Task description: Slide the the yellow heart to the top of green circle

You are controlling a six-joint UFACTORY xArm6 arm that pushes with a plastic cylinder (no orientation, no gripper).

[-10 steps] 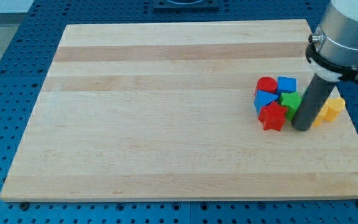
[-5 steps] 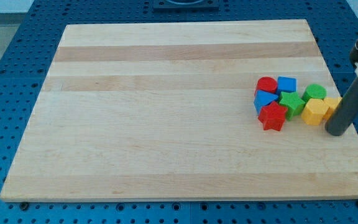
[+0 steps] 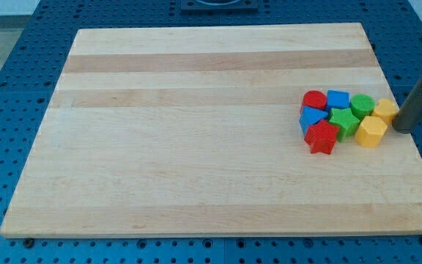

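Observation:
The yellow heart (image 3: pixel 385 111) lies at the right end of a block cluster, touching the right side of the green circle (image 3: pixel 361 104). My tip (image 3: pixel 403 130) is at the heart's lower right, touching or nearly touching it. The dark rod rises from the tip toward the view's top right corner. A second yellow block (image 3: pixel 371 132), roughly hexagonal, sits just below the heart and the green circle.
The cluster also holds a red circle (image 3: pixel 313 100), a blue square (image 3: pixel 338 100), a blue triangle (image 3: pixel 311 117), a green star (image 3: pixel 342 121) and a red star (image 3: pixel 321 137). The wooden board's right edge (image 3: pixel 409 147) runs close behind my tip.
My tip moved from the cluster's middle out to the right, then up. The yellow heart slid up and left against the green circle, which shifted left toward the blue square.

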